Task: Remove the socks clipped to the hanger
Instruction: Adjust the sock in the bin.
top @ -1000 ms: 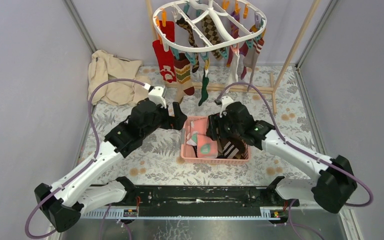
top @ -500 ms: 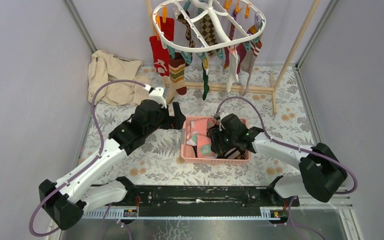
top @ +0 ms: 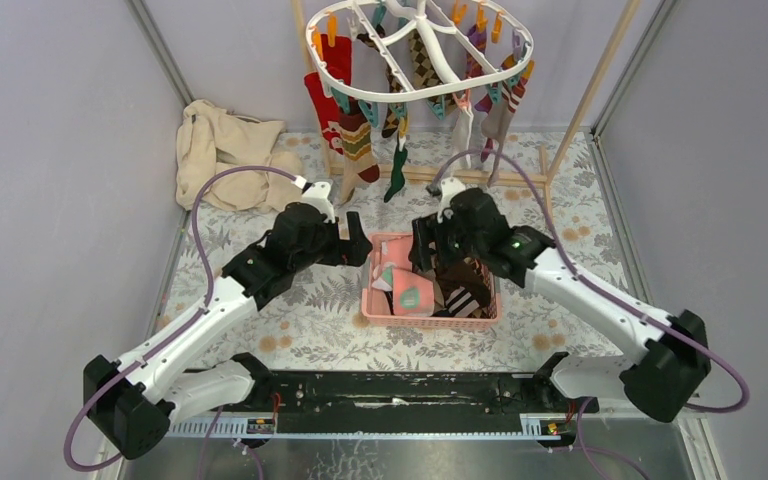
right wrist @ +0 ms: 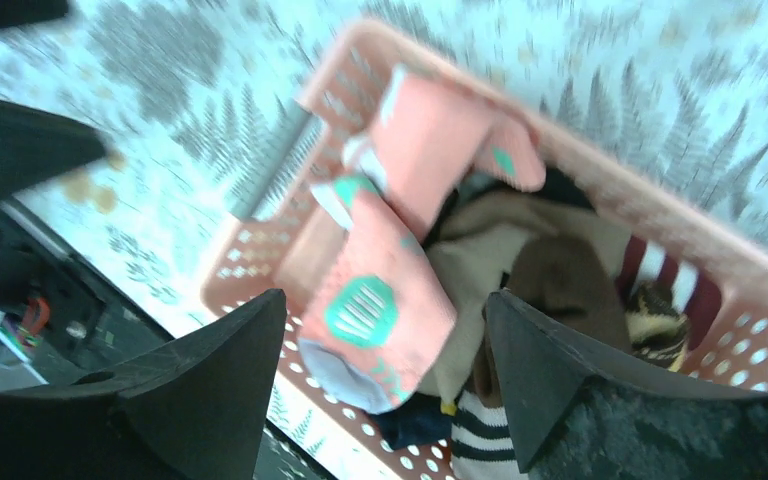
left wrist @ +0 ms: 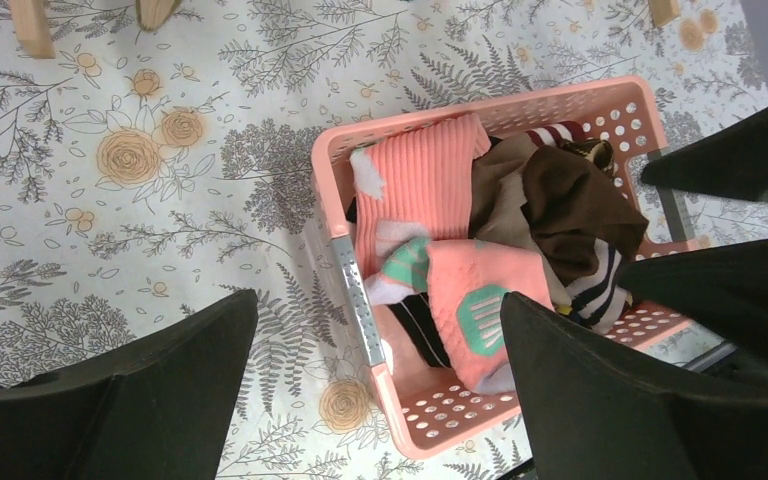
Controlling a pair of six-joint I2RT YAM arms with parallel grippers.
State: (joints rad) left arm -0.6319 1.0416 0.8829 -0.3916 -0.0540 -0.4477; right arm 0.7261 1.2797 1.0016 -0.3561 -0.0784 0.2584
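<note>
The white oval hanger (top: 332,57) hangs at the top, with coloured clips round its rim. Several socks hang from it: a red sock (top: 326,100), a striped sock (top: 358,145), a green sock (top: 397,172) and a brown argyle one (top: 422,60). My left gripper (top: 357,240) is open and empty beside the left end of the pink basket (top: 430,318). The left wrist view shows it open (left wrist: 380,400) over the basket rim (left wrist: 345,270). My right gripper (top: 426,258) is open and empty above the basket. In its blurred wrist view (right wrist: 385,380) it is over a pink sock with a teal patch (right wrist: 380,300).
The basket holds loose socks: pink (left wrist: 425,185), brown (left wrist: 570,195) and black-and-white striped (left wrist: 600,285). A beige cloth (top: 222,150) lies at the back left. The wooden pole frame (top: 480,178) stands under the hanger. Grey walls close in both sides.
My right gripper dipped into the basket, then rose back above it. The hanger and its socks have swung. My left gripper has moved down a little.
</note>
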